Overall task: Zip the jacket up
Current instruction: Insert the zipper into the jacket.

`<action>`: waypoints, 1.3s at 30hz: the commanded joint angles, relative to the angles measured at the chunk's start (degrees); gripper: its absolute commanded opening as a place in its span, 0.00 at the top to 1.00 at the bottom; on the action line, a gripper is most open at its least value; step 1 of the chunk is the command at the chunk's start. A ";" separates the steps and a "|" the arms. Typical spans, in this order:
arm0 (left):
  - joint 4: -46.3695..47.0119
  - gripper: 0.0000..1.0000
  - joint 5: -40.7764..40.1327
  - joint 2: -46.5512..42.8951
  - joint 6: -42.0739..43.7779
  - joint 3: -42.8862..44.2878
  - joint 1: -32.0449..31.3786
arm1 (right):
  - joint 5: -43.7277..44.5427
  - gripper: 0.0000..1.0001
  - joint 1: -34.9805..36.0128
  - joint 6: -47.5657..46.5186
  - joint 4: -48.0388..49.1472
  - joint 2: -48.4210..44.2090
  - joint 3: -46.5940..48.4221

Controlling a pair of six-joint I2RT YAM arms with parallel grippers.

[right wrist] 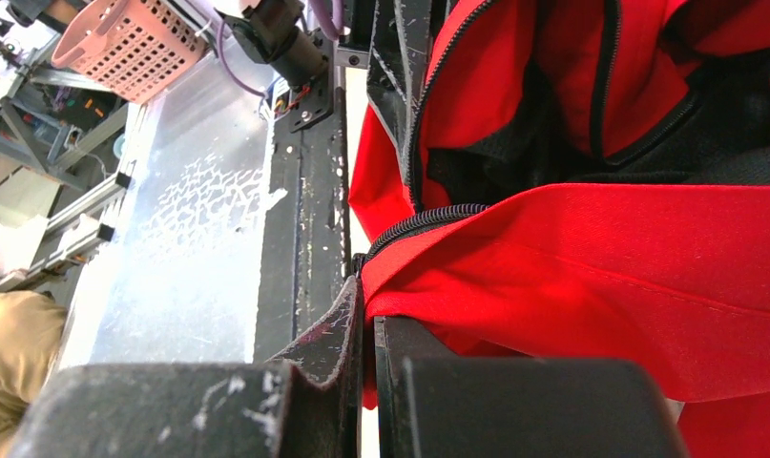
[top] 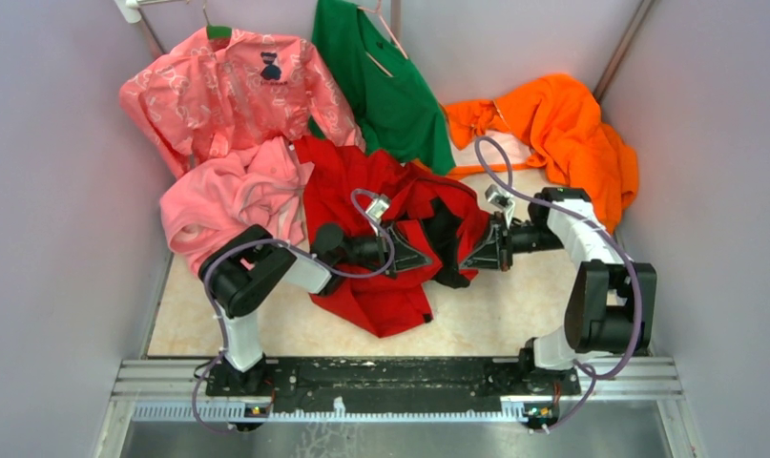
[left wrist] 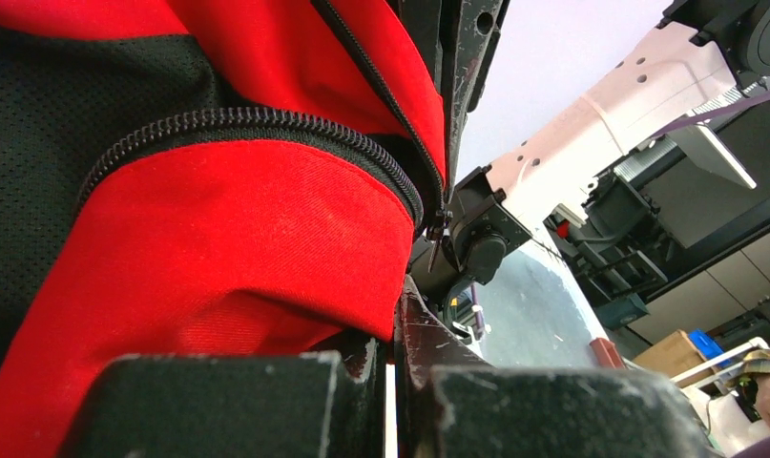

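Observation:
The red jacket [top: 381,281] lies crumpled at the table's middle, its dark mesh lining [top: 446,234] turned out between the two arms. My left gripper [top: 425,260] reaches in from the left and is shut on a red fold of it. In the left wrist view the jaws [left wrist: 398,320] pinch the fabric's edge just below the dark zipper teeth [left wrist: 247,122]. My right gripper [top: 466,258] comes from the right and is also shut on the jacket. Its jaws [right wrist: 366,310] clamp red cloth just under a curved run of zipper [right wrist: 428,219].
A pink fleece garment [top: 233,196] lies left of the jacket. A pink patterned shirt [top: 233,86] and a green garment [top: 385,86] hang at the back. An orange garment [top: 562,129] is heaped at the back right. Grey walls close in on both sides.

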 commanded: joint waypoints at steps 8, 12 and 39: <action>15.97 1.00 1.65 1.87 0.31 2.07 -1.29 | -3.26 1.00 1.47 -6.17 -0.83 -0.49 -0.45; 15.93 1.00 1.97 1.63 1.26 1.89 -1.75 | -3.40 1.00 1.41 -6.67 -0.46 -0.21 -0.94; 16.05 1.00 3.33 -3.14 7.47 -0.62 -3.34 | -0.47 1.00 3.87 -9.07 1.66 0.68 -2.19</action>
